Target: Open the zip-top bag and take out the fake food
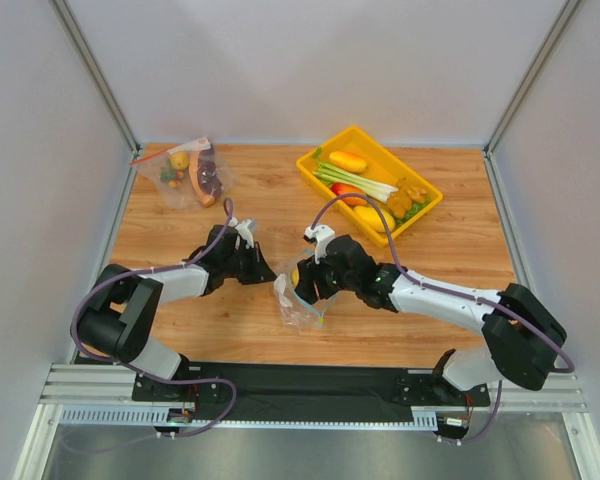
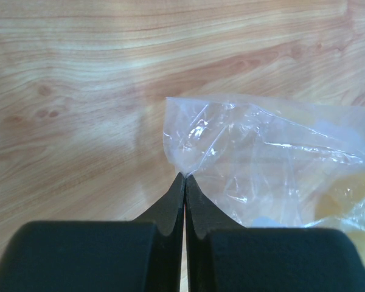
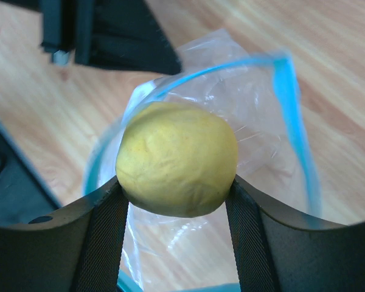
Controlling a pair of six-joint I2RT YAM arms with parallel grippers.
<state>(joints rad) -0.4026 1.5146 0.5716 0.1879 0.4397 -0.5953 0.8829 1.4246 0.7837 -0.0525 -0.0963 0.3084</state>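
Smooth, round yellow piece point(image 3: 177, 159) squeezed between the ribbed right fingers point(image 3: 103, 231), right at the gaping blue-rimmed mouth of the crinkly clear zip-top bag point(image 3: 261, 140), mid-way along the wooden surface point(image 1: 450, 250), toward its near edge. Left fingers point(image 2: 170, 201) are clenched on the film's edge. The bag's depths are hidden behind the piece.

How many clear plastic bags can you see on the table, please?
2. The zip-top bag lies near the middle, a corner pinched by the left hand, while the right hand holds a yellow fruit at its mouth. The other bag sits far left. None seems hidden.
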